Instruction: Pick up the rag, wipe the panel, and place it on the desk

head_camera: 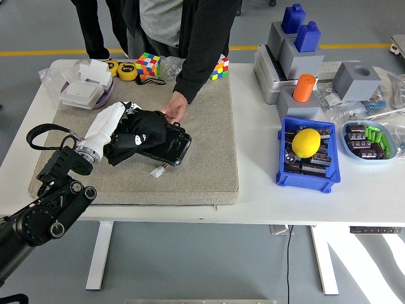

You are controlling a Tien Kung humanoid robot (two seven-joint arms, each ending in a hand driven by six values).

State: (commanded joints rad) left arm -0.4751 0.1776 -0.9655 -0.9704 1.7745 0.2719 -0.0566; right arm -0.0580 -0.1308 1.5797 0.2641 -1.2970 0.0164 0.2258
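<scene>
A black rag (140,132) lies bunched over the left and middle of a glossy black panel (179,147) on the grey mat (202,171). My left hand (120,130), white with black fingers, is shut on the rag and presses it onto the panel. Only the panel's right end shows. A person's hand (174,107) rests on the panel's far edge and holds it. My right hand is not in view.
Two Rubik's cubes (147,64), tape measures (128,71) and a white box (85,85) lie along the mat's far edge. A small white connector (158,171) lies in front of the panel. A blue bin (309,155) with a yellow ball stands to the right.
</scene>
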